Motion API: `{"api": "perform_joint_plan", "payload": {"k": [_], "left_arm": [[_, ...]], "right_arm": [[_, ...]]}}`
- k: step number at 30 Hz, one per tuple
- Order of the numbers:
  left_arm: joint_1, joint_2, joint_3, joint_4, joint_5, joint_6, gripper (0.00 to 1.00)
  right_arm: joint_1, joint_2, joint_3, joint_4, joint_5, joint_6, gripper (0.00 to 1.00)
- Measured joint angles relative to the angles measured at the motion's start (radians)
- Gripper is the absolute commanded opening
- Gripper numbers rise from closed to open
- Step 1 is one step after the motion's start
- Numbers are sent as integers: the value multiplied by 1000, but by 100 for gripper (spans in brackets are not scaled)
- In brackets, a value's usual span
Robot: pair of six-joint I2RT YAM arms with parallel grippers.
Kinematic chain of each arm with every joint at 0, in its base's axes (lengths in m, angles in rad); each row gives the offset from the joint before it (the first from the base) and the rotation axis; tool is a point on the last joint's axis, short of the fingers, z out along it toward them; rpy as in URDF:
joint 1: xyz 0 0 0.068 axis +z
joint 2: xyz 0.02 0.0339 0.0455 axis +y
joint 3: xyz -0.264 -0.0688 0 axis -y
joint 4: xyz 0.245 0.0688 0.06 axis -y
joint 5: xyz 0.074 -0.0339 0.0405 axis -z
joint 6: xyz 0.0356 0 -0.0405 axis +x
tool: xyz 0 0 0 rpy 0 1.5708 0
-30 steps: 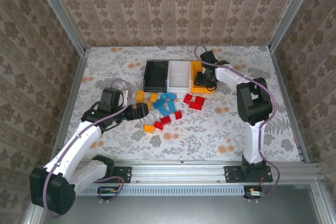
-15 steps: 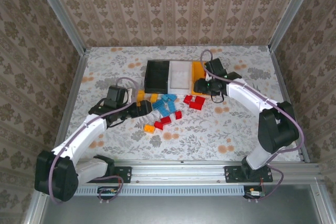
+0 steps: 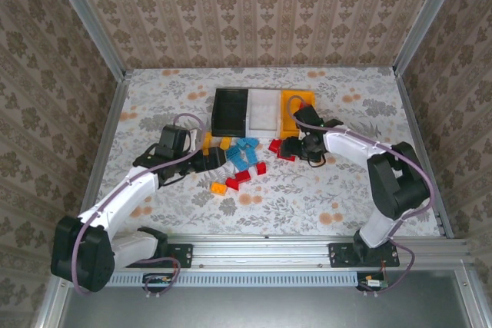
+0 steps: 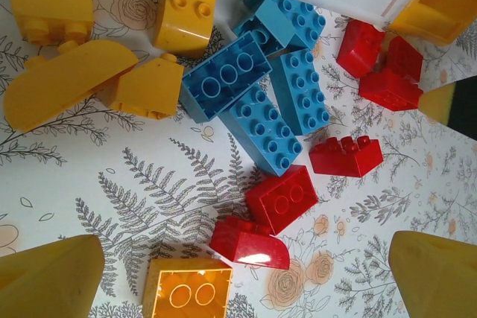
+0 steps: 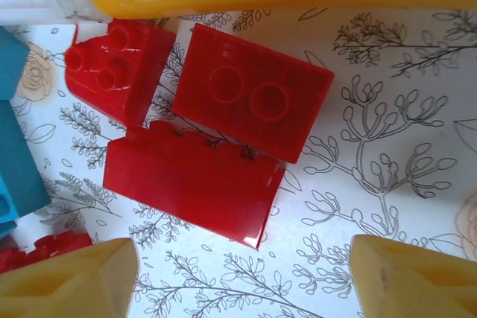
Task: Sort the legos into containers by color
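Red fills the space ahead of my right gripper (image 5: 242, 277): three red legos (image 5: 250, 102) lie bunched on the flowered tablecloth (image 5: 387, 169), just on the near side of the white tray (image 3: 264, 109) and a little to its right. One shows its studs. One lies underside up with two round sockets. A longer one rests on its side. They look to be touching one another, though the seams between them are hard to read. My right fingers (image 5: 71, 281) stand well apart with nothing between them, and they have hold of nothing. The orange-yellow tray (image 3: 298, 96) sits flush against the white tray's right side, and the black tray (image 3: 229, 113) sits flush against its left.

My left gripper (image 4: 242, 273) hovers to the near left of the white tray, its fingers spread as wide as they go and empty. Below it, blue legos (image 4: 223, 83) cluster just on the near side of the white tray. Yellow legos (image 4: 182, 9) lie to the left of the blue ones, in front of the black tray. More red legos are scattered farther from the white tray, toward my bases. One orange-yellow brick (image 4: 186, 292) lies underside up, the farthest of them from the white tray.
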Motion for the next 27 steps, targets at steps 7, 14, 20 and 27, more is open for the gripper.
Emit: {"api": "perform_joint_plan", "payload": {"k": [7,14,20,27], "left_arm": [[1,-23,-11,-6,-1,0,100],[15,-26,-13,-8,0,1,100],[23,-37,-13,-8,4,1,100],[37,-54,-26,-10,8,1,100]], "right_arm": [[39,85,82,-6,21,13,88],[74,143,150,-57,84,39,85],[86,171,171,-91,145,65,75],[92,172,172,-103,182,89,66]]}}
